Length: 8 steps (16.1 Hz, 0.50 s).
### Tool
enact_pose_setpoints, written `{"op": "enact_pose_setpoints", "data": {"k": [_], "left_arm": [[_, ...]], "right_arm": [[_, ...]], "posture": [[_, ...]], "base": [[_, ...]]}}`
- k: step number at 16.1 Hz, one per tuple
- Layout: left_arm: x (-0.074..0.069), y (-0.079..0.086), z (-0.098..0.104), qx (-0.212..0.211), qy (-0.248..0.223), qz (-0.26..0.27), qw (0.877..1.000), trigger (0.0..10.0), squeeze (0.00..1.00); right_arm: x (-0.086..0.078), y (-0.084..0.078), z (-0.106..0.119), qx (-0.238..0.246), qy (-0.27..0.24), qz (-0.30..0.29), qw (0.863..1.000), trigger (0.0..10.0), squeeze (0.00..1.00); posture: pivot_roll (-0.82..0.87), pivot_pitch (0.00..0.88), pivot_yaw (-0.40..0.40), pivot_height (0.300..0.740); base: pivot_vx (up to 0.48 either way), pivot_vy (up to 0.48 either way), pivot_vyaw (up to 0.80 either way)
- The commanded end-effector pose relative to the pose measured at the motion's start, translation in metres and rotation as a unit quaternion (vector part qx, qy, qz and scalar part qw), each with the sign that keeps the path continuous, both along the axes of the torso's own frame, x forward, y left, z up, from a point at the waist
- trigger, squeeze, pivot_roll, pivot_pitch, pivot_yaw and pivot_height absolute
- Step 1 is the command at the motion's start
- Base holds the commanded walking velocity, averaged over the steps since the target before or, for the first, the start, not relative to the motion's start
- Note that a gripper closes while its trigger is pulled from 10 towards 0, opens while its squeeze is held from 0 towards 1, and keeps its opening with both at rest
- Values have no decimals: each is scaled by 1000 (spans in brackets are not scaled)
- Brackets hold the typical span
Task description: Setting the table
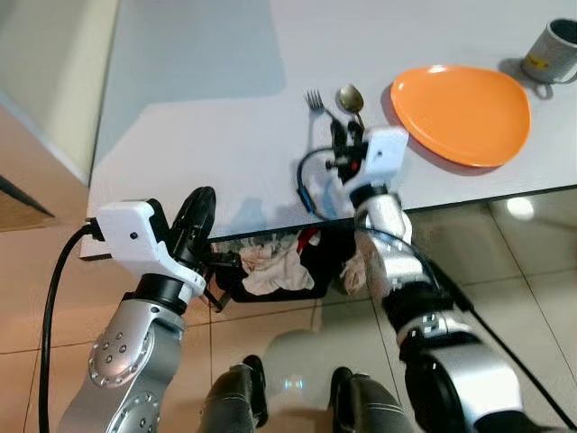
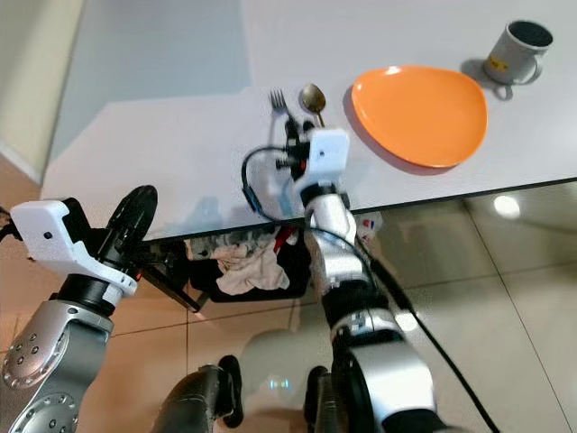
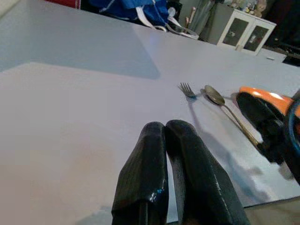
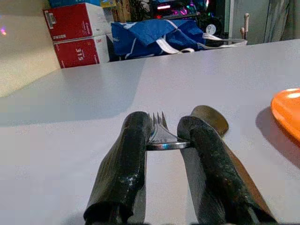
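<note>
My right gripper holds a silver fork point(image 1: 314, 99) tilted over the grey table point(image 1: 207, 135), with a spoon point(image 1: 351, 96) just to its right. Right of the spoon is an orange plate point(image 1: 460, 113), and a grey mug point(image 1: 554, 52) stands at the far right. My right gripper point(image 1: 347, 135) reaches over the table's front edge. In the right wrist view its fingers point(image 4: 126, 154) press both sides of the fork's handle end, and the tines point away. My left gripper point(image 1: 200, 209) hangs shut at the front left edge, holding nothing.
A dark basket of crumpled clothes point(image 1: 270, 266) sits on the tiled floor under the table's front edge. Past the far side of the table are red boxes point(image 4: 77, 35) and a blue bag point(image 4: 159, 33). The table's left half is bare.
</note>
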<state>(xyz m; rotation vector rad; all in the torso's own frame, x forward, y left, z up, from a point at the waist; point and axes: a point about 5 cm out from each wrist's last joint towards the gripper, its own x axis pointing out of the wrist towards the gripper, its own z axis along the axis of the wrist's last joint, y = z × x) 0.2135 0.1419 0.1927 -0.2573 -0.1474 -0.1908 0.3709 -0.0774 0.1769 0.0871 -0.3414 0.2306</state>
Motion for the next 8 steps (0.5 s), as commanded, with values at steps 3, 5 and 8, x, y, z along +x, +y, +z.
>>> {"op": "enact_pose_setpoints", "data": {"k": [3,5,8], "left_arm": [[-5,-1,2,1,4,3,1000,10000,0],[-5,-1,2,-1,4,5,1000,10000,0],[-3,-3,3,-5,3,6,1000,10000,0]], "right_arm": [[2,1,0,-3,4,-1,1000,10000,0],[2,3,-3,-8,9,4,1000,10000,0],[1,5,-8,-19,14,8,1000,10000,667]], "posture": [[84,329,33,740],[82,328,28,740],[69,326,24,740]], "base": [[0,0,0],[0,0,0],[0,0,0]]}}
